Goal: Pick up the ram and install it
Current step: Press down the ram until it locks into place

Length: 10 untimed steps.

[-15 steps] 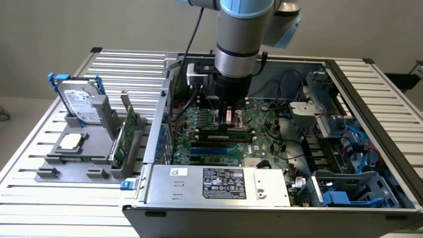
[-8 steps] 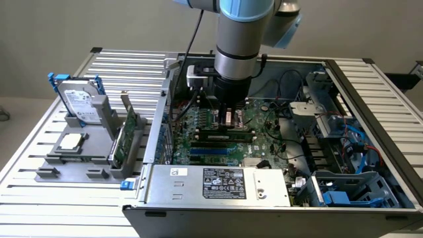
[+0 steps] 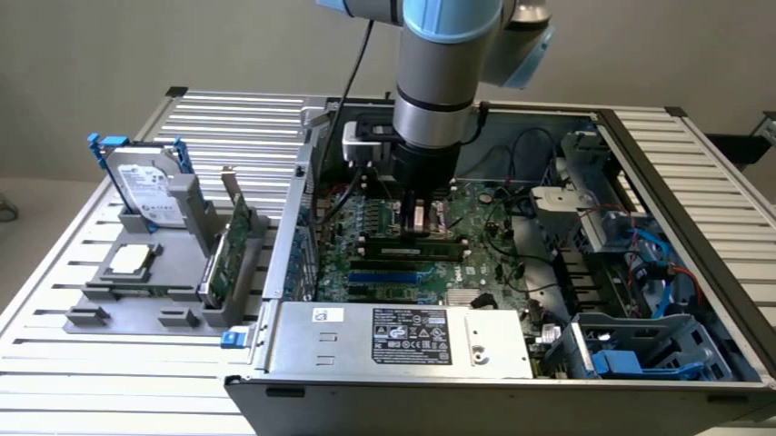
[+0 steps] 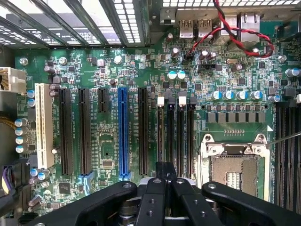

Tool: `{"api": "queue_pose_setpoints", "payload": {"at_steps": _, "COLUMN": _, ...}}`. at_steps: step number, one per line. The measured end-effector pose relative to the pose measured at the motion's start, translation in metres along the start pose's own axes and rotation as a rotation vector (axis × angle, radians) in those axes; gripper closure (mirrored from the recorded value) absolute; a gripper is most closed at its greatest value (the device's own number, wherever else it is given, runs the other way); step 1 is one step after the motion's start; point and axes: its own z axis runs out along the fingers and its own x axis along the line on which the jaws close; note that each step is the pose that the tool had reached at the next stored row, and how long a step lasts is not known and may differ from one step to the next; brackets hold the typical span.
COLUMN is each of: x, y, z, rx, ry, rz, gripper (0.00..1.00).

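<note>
we see the tool (image 4: 164, 183) low over the motherboard (image 4: 141, 70), fingers together | can't tell if there is ram between fingertips over the slots | exterior view adds pc case (image 3: 401, 350) on the counter (image 3: 109, 363), arm plunging inside

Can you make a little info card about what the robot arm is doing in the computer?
place: open computer case on a slatted table
end effector: low over the motherboard, beside the black slots
ram: cannot tell if it is held
socket: open, nothing in it
rack on the exterior view's left: hard drive, green card, chip
</note>
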Motion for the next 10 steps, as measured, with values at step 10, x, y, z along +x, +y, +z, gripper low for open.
{"api": "queue_pose_setpoints", "payload": {"at_steps": 10, "x": -0.0002, "y": -0.0001, "z": 0.0045, "rx": -0.0006, "ry": 0.0008, "rz": 0.002, "gripper": 0.89}}
